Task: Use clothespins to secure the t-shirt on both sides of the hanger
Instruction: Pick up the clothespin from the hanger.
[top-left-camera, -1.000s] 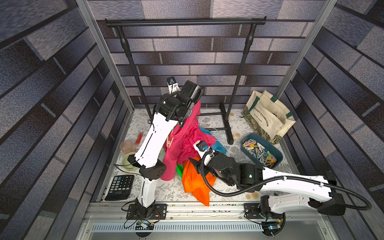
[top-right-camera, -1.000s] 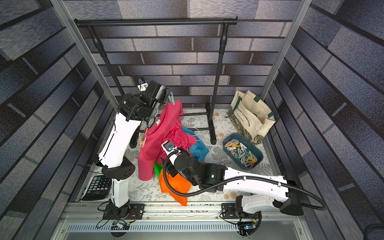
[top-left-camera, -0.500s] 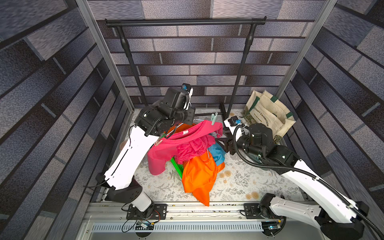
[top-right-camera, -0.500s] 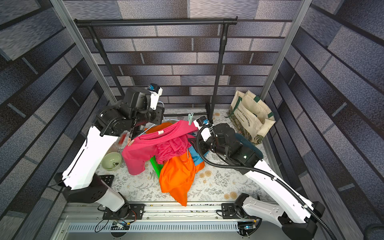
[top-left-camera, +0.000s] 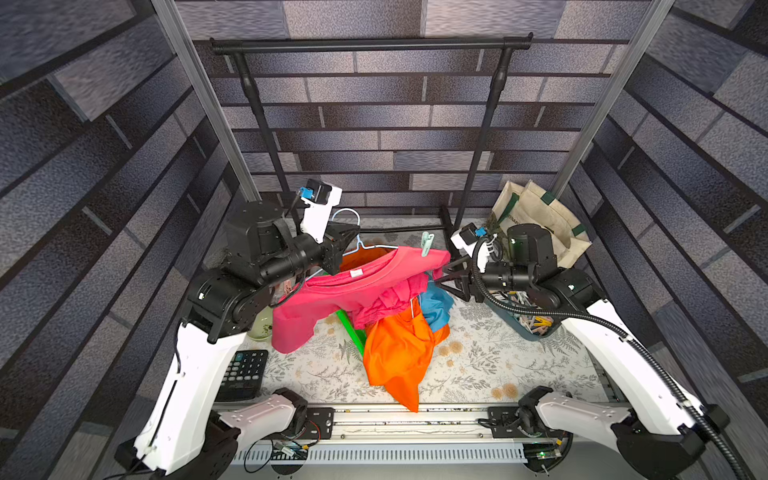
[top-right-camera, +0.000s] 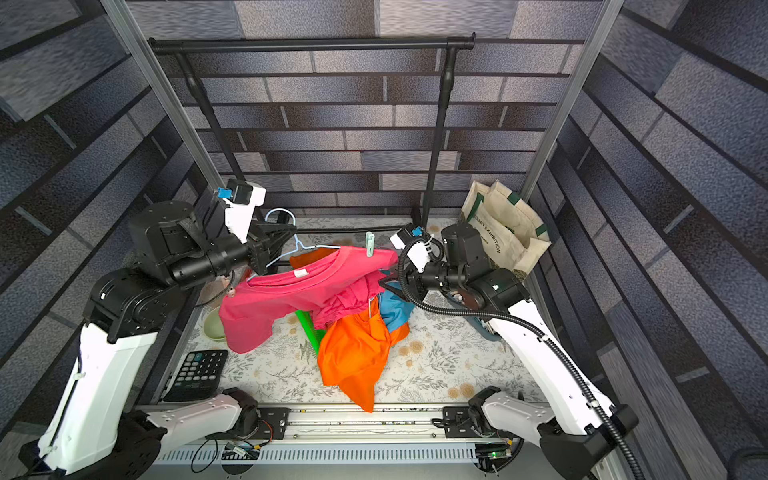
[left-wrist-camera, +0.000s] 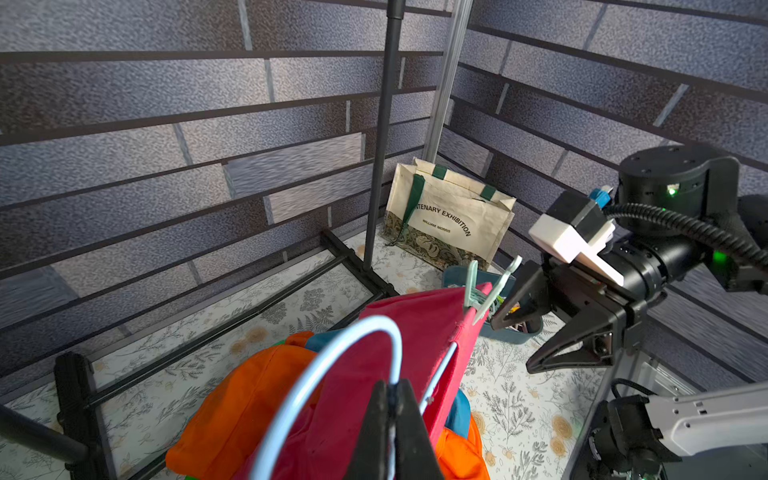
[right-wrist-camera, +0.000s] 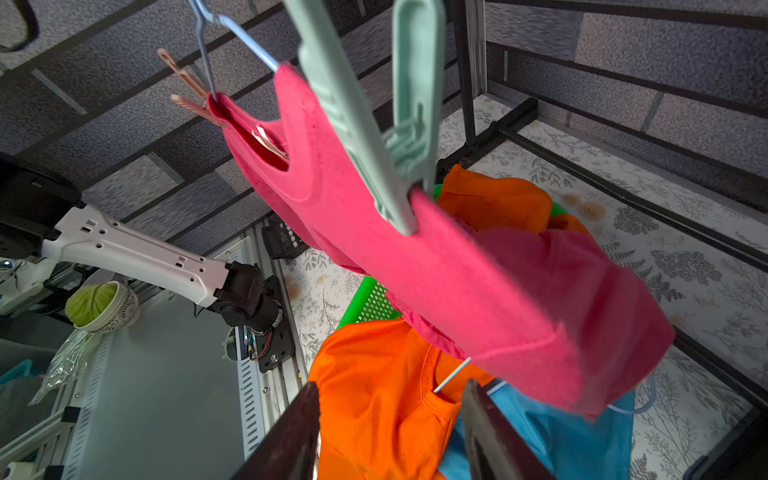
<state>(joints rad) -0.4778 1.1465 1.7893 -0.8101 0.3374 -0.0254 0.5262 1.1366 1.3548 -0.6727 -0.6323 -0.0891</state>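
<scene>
Here, mint clothespin (right-wrist-camera: 374, 104): clipped on one shoulder; light, stiff, probably springy, so pinch its tail ends.
Pink t-shirt (top-left-camera: 353, 291): soft, limp, draped over wire hanger (left-wrist-camera: 374, 320).
Left gripper (left-wrist-camera: 390, 384): clamped on the wire hanger's neck.
Right gripper (left-wrist-camera: 514, 345): jaws apart, empty, beside the sleeve.

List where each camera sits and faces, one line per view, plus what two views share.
Top views: high above the front, looking down on the floral-print table; left arm and right arm show.
Left wrist: on the left arm, looking past the left hand, shut on the pale blue wire hanger, at the open right hand.
Right wrist: on the right arm, looking between its fingers at the pink t-shirt; left arm behind.
Shared: both wrist views show the mint green plastic clothespin.
</scene>
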